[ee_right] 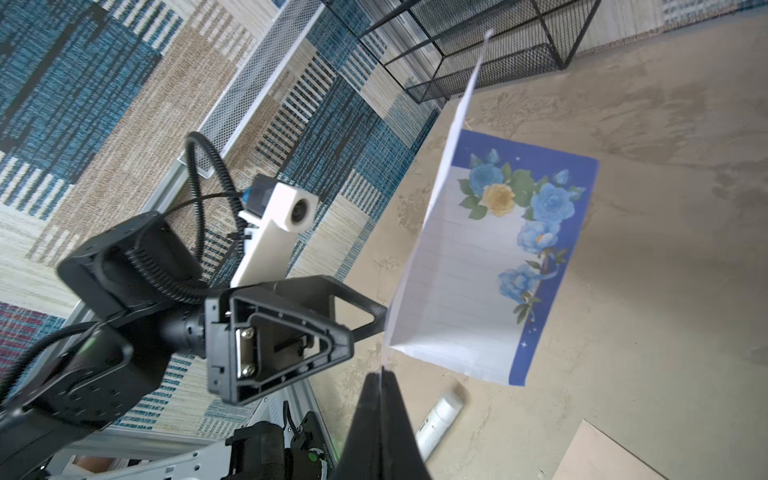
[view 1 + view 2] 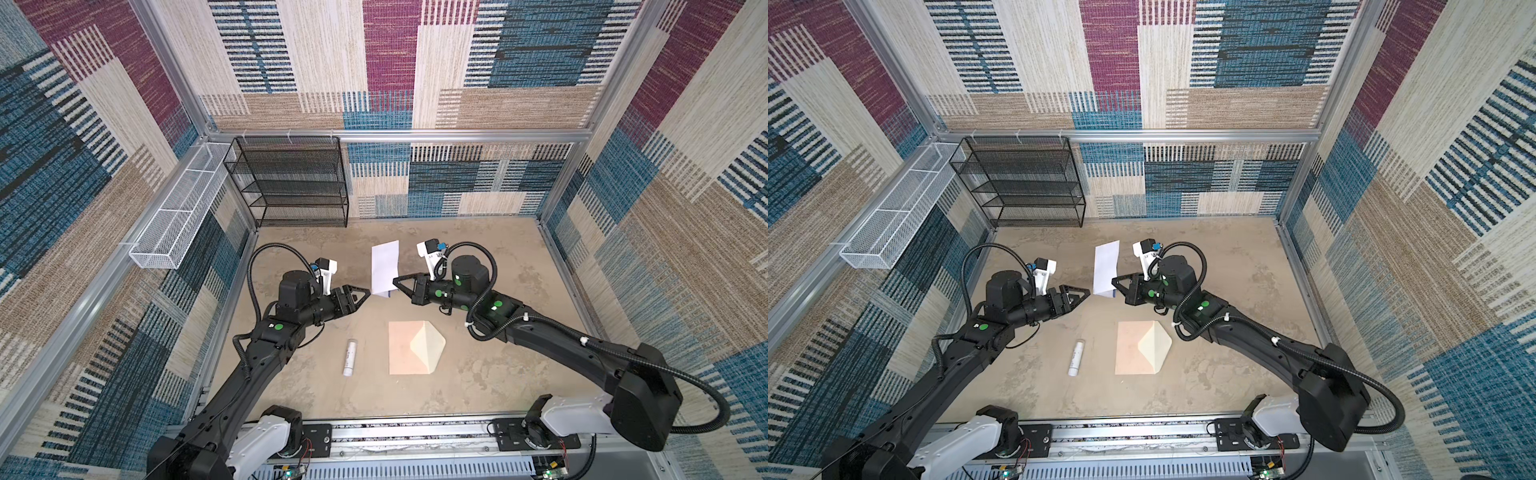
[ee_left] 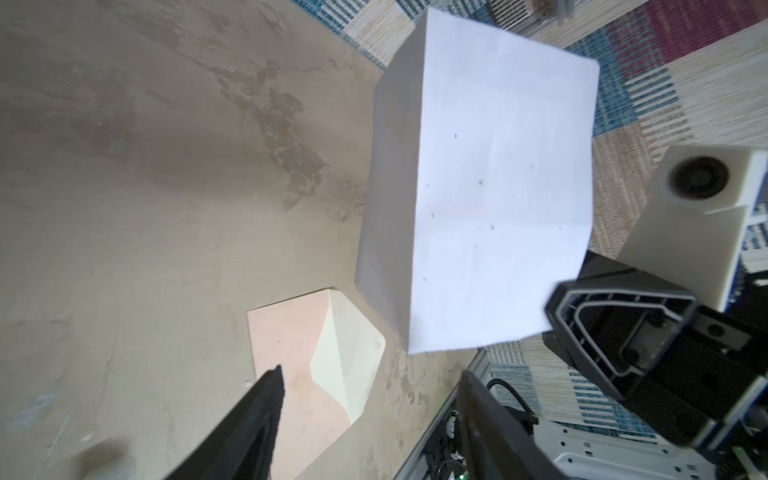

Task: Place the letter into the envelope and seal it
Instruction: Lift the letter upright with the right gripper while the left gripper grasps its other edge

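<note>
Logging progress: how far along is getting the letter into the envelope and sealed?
Done: the letter is off the table, pinched by the right gripper. In hand: the left gripper, open, sits beside its corner. Left: the envelope lies flap-open, unfilled; inserting and sealing.

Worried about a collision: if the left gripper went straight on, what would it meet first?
Likely the letter, pinched by the right gripper just ahead of the left gripper; depth is unclear.
</note>
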Robot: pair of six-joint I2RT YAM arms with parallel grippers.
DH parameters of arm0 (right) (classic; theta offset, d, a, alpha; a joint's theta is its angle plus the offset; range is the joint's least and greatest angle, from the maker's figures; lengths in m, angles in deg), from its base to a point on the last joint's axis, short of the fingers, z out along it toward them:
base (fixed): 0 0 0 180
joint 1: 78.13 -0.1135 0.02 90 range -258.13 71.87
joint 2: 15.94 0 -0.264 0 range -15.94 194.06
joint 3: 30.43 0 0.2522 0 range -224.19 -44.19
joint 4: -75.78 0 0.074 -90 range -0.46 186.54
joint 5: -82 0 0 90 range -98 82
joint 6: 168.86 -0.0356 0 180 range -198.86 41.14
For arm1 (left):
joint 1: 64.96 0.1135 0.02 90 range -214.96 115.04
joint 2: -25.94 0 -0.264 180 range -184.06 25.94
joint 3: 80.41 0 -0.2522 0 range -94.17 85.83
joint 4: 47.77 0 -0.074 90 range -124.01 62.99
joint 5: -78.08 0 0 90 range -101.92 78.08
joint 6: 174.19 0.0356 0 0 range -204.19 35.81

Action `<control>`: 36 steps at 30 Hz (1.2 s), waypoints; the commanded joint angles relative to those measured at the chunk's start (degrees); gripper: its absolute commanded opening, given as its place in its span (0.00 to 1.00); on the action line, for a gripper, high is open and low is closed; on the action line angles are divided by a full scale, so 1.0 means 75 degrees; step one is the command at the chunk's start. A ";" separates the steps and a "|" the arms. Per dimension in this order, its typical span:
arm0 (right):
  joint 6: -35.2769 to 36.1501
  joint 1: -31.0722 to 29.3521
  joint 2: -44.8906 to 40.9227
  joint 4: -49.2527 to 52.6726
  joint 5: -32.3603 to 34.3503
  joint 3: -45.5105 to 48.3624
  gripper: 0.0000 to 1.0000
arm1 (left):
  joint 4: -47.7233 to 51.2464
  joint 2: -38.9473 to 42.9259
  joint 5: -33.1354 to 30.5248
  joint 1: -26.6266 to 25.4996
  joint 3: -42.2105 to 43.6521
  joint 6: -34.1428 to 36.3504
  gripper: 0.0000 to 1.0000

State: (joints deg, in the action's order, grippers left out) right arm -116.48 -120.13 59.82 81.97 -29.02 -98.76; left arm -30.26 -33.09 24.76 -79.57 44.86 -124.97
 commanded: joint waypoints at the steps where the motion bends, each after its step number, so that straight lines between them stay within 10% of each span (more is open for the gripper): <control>1: 0.0197 0.0037 -0.0442 0.0171 -0.0162 0.0100 0.03 | -0.2377 -0.0310 0.1015 -0.0030 0.0079 -0.1303 0.69; 16: 0.0141 0.0077 -0.0977 0.0212 -0.0880 0.0242 0.04 | -0.5043 -0.1267 0.1167 -0.0589 0.0274 -0.2786 0.67; 36: 0.0016 0.0440 -0.1123 0.0124 -0.0887 0.0919 0.09 | -0.4671 -0.1177 0.1276 -0.0748 0.0147 -0.2494 0.35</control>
State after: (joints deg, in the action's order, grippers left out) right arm -115.50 -117.15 51.80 84.48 -34.79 -92.18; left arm -66.02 -42.25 33.64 -85.13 46.50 -145.45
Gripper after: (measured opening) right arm 0.084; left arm 0.360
